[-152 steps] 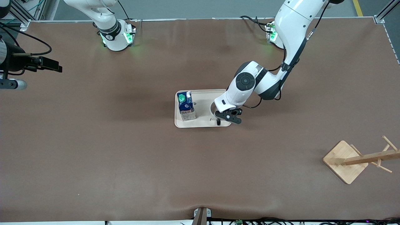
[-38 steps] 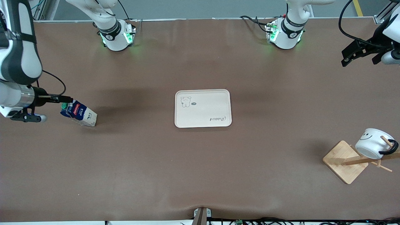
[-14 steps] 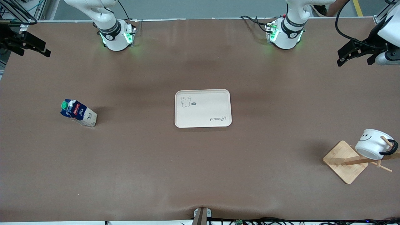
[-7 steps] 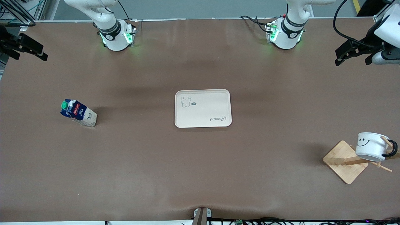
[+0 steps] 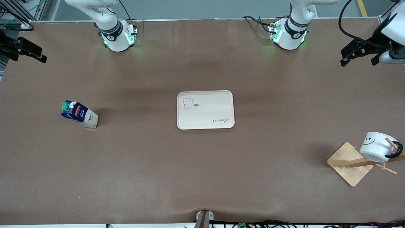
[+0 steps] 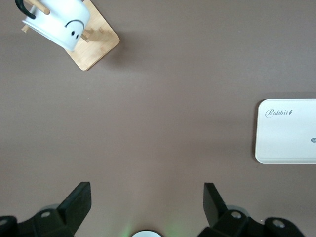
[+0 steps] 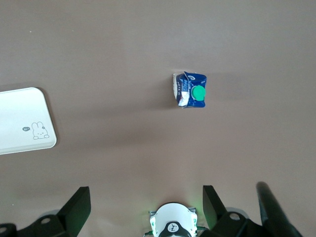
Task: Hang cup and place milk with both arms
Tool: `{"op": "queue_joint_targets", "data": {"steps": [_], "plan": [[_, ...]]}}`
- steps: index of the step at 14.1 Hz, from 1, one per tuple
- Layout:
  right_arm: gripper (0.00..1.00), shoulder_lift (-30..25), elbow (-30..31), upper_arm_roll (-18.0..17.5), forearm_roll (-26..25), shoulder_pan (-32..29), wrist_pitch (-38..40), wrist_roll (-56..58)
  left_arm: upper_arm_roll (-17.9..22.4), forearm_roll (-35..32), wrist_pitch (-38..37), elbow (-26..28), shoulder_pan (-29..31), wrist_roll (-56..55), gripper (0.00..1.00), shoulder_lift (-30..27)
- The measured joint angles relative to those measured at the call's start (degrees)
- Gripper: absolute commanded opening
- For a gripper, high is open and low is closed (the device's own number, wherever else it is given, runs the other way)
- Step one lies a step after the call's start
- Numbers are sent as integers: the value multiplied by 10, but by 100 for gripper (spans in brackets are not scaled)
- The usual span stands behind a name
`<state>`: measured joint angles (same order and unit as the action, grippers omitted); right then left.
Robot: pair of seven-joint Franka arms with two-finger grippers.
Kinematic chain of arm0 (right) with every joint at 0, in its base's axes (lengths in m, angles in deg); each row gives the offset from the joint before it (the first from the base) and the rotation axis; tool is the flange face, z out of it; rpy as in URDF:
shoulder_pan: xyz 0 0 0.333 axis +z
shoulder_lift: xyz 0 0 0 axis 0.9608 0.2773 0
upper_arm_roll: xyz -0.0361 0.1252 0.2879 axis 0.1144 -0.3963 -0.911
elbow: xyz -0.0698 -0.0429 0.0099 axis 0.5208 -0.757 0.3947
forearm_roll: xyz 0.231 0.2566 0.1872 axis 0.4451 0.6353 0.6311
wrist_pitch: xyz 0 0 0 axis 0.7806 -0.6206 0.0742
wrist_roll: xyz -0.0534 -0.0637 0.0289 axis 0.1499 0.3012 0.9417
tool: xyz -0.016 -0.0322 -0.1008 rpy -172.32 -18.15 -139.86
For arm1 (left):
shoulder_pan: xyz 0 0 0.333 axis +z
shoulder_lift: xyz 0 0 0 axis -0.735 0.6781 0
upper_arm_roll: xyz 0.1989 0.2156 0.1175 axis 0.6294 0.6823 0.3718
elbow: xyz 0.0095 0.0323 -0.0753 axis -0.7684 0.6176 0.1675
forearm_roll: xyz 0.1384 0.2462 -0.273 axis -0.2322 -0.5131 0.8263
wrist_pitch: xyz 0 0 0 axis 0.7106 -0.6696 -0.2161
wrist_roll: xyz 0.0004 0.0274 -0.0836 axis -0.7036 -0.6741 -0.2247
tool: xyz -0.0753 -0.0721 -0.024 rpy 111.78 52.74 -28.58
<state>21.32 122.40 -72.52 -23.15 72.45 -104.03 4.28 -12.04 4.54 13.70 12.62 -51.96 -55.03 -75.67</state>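
Carton (image 5: 79, 114) lettered "MILK", tray (image 5: 205, 123) marked "Rabbit", smiley cup (image 5: 376, 146) on rack (image 5: 348, 164), left gripper (image 6: 147, 202) and right gripper (image 7: 143, 202) spread apart

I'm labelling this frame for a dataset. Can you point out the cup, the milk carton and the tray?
cup (image 5: 376, 146), front view, on its white side below the smiley face.
milk carton (image 5: 77, 111), front view, on its dark blue upper part.
tray (image 5: 205, 110), front view, on its bare middle.
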Motion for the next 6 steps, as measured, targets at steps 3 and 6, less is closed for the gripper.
{"op": "queue_joint_targets", "data": {"steps": [3, 6], "plan": [[100, 0, 2, 2, 0, -11, 2, 0, 0, 0, 0, -2, 0, 0, 100, 0], [100, 0, 3, 2, -1, -11, 2, 0, 0, 0, 0, -2, 0, 0, 100, 3]]}}
